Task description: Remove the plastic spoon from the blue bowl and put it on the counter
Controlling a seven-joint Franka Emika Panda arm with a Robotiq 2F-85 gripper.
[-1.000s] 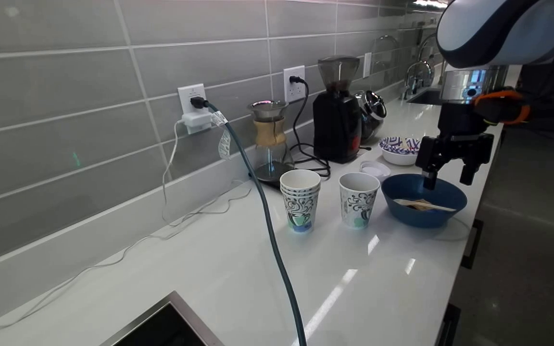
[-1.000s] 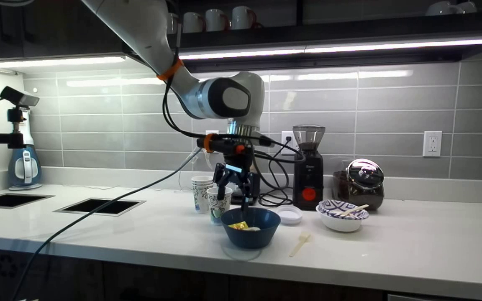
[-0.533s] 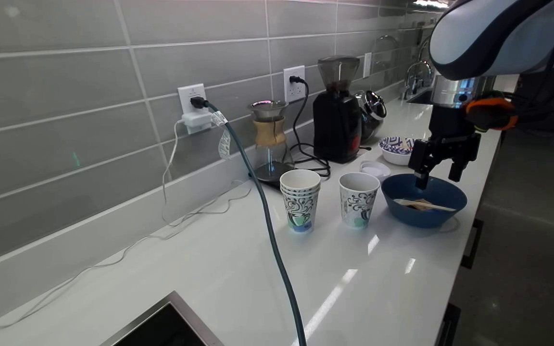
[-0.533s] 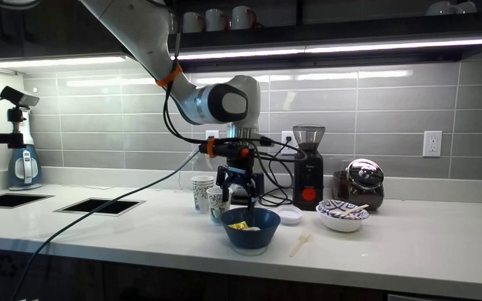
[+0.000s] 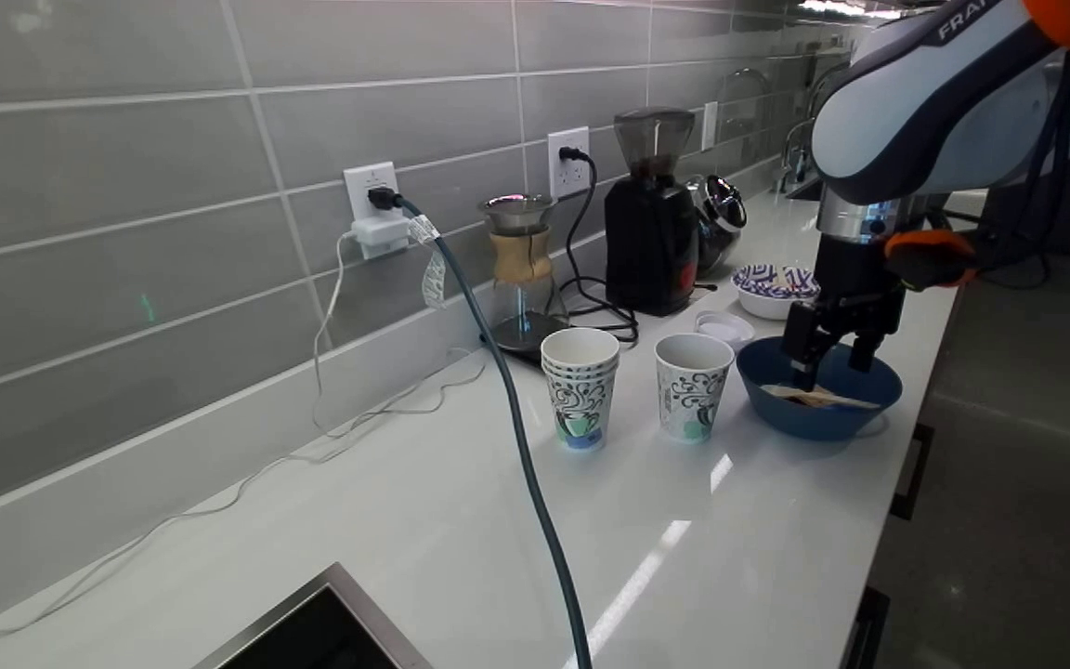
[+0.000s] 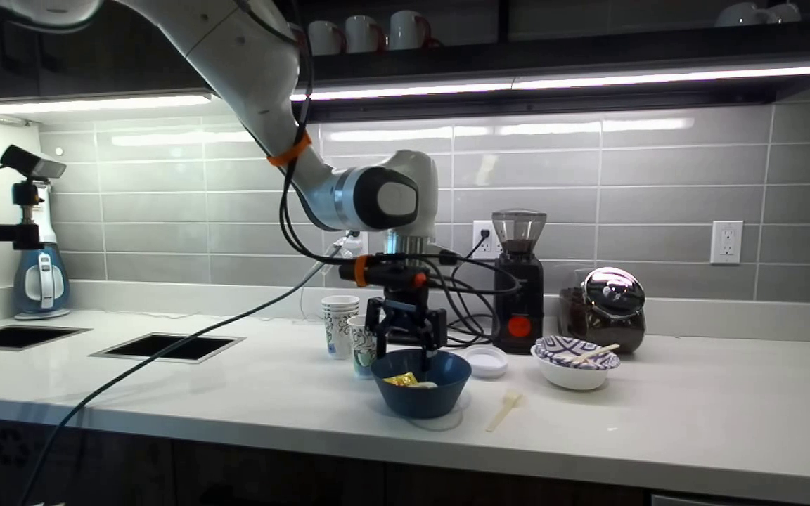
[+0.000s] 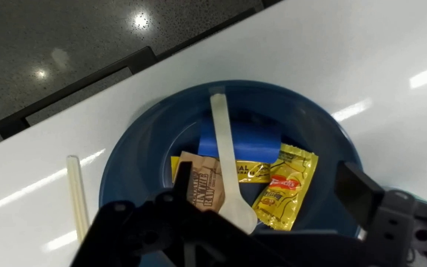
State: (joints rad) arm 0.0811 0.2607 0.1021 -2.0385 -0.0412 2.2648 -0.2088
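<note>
- Spoon [image 7: 226,155] lies inside the bowl [image 7: 135,159], across packets [image 7: 287,185]!
- Gripper [image 7: 267,181] hangs over the bowl, spread wide, gripping nothing.
- Reach looks nearly done; grasp, lift and set-down on the counter [image 5: 442,539] remain!

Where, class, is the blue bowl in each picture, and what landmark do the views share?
In an exterior view: blue bowl, at the right, slightly below mid-height.
In an exterior view: blue bowl, near mid-width, in the lower half.
In the wrist view: blue bowl, large, across the middle and lower part.
Shared landmark: the gripper, overlapping it in all three.
</note>
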